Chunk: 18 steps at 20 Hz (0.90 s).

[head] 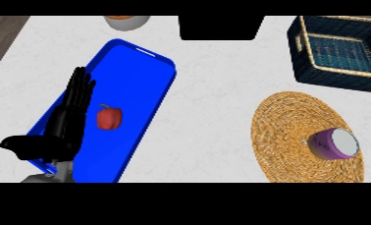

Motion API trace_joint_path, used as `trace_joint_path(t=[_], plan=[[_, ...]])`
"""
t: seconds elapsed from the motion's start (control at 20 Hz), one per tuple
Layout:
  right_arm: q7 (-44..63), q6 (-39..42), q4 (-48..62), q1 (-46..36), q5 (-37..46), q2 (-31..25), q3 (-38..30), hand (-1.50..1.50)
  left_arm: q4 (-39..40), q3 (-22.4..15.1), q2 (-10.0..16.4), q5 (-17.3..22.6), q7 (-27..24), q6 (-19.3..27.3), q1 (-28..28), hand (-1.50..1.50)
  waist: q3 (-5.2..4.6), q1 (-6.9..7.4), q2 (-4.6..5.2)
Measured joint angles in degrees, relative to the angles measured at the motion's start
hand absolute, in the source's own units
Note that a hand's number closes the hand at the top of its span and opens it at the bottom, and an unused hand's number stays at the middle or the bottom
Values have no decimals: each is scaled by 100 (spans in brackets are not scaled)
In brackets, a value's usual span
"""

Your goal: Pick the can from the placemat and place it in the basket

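Lying on placemat (290, 135), can (333, 143) not yet picked. Basket (301, 47) beyond placemat, no can inside. Left hand (65, 121) well left of placemat, fingers (78, 91) straight, holding nothing. All steps left.

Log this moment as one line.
can: on placemat | basket: upper right, without can | left hand: open, at blue tray left edge | right hand: not in view

Can (334, 143) on placemat (290, 130), front right; basket (319, 74) behind it. Pepper (109, 118) on tray (138, 86), left; bowl (127, 21) behind tray.
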Motion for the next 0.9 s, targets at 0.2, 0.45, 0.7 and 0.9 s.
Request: trace_joint_path(t=[0.2, 0.45, 0.7, 0.9], plan=[[-364, -44, 220, -75, 699, 521, 333, -150, 80, 46, -105, -87, -85, -107, 77, 0, 0, 6, 1], [-695, -16, 383, -109, 1378, 1002, 481, -150, -160, 82, -220, -267, 257, -48, -13, 0, 0, 3, -2], [-885, 15, 625, -307, 1931, 1369, 526, -150, -140, 249, -279, -278, 150, -293, 107, 0, -1, 5, -1], [-1034, 92, 846, -471, 2248, 1654, 551, -150, -34, 205, -491, -497, 132, -264, 85, 0, -1, 3, 0]])
